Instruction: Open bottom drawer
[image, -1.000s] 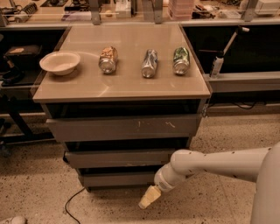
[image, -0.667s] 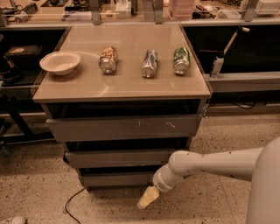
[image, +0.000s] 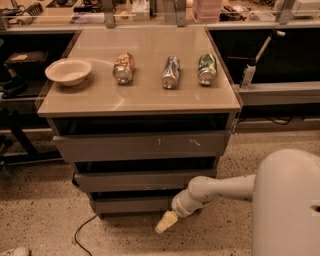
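Note:
The bottom drawer is the lowest of three grey-brown fronts under the tabletop, a short plain panel just above the floor. It stands about flush with the middle front above it. My white arm reaches in from the lower right. My gripper is a pale tip hanging just below and in front of the drawer's right end, close to the floor.
On the tabletop lie a white bowl and three cans on their sides. The top drawer front has white scuffs. A black cable lies on the speckled floor at the lower left. Shelves stand behind.
My arm and gripper have shifted a little to the left along the drawer's lower edge. The drawer fronts have not visibly moved.

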